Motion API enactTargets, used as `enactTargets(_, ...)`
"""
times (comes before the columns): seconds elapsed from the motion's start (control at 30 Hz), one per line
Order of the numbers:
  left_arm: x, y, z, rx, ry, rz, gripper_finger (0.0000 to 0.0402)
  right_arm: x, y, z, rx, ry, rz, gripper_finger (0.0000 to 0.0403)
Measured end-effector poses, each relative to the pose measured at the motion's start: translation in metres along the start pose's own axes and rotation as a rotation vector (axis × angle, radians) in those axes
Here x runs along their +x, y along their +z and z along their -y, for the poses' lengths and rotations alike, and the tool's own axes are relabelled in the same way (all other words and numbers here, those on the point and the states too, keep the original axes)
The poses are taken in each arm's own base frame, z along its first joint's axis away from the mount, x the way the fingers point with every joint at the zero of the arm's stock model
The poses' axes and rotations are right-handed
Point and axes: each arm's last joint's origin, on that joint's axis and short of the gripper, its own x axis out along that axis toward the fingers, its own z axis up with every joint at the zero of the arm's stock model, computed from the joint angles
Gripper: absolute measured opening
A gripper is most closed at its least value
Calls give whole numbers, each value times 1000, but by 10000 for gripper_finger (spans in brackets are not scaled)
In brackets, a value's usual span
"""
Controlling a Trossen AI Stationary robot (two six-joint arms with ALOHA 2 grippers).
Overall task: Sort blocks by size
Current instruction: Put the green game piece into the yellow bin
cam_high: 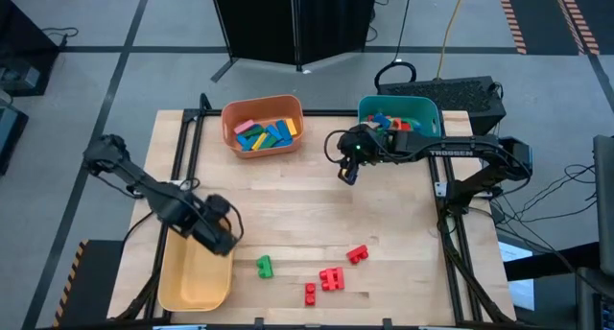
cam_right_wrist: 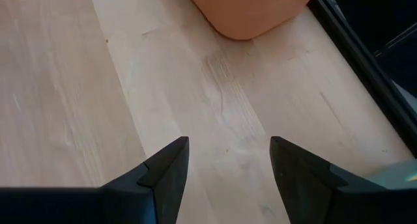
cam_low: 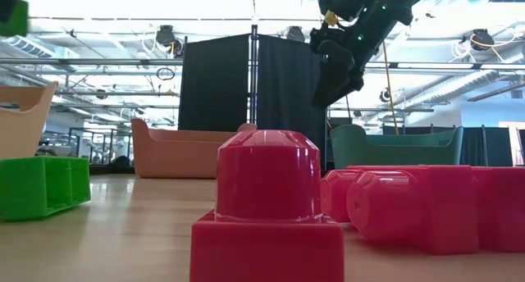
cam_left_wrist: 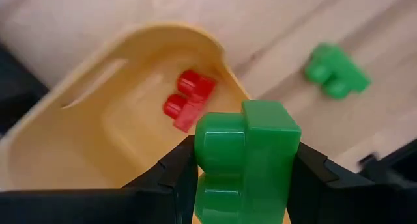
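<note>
Across the wooden worktop (cam_high: 317, 215) stood three bins. Two sat along the far edge: an orange bin (cam_high: 262, 126) holding blue, green, yellow and pink bars, and a teal bin (cam_high: 400, 116) holding mixed blocks. A yellow bin (cam_high: 195, 272) sat at the near left corner.

Over the yellow bin's inner rim hung the left gripper (cam_left_wrist: 241, 168), its jaws clenched on a green studded block (cam_left_wrist: 246, 160). In the left wrist view, one red block (cam_left_wrist: 187, 99) lay on that bin's floor.

Beside the teal bin, above bare worktop between the two far bins, hung the right gripper (cam_right_wrist: 228, 162). Its jaws stood apart with nothing between them.

Five loose blocks lay on the near part of the worktop, all outside the bins:
- a green brick (cam_high: 264, 266), near the yellow bin;
- a red cluster (cam_high: 333, 278), right of the green brick;
- a red brick (cam_high: 358, 254), just beyond the cluster;
- a small red brick (cam_high: 310, 293), nearest the front edge.

In the low view the red bricks filled the foreground; the nearest one could be told apart from those to its right.
</note>
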Motion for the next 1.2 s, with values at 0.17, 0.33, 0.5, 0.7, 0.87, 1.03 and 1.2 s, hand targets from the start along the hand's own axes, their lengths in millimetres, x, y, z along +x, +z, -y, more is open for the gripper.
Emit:
enactTargets(0.17, 36, -12, 6, 92, -10, -80, 160, -1, 0, -4, 26, 8, 0, 201)
enactTargets(0.33, 68, -23, -2, 125, 17, -138, 160, -1, -1, -9, 93, 21, 0, 201)
enactTargets(0.5, 88, -25, -10, 150, 30, -188, 172, -2, -2, -15, 134, 34, 5, 201)
enactTargets(0.7, 112, -26, -10, 157, -70, -208, 227, -3, -2, -19, 159, 44, 4, 201)
enactTargets(0.87, 120, -26, -15, 130, -53, -219, 264, -4, -3, -22, 194, 50, 3, 201)
enactTargets(1.03, 120, -26, -14, 130, -65, -223, 271, -5, -4, -27, 216, 62, 1, 201)
enactTargets(1.2, 118, -29, -14, 122, -76, -251, 271, -7, -2, -38, 214, 182, 12, 200)
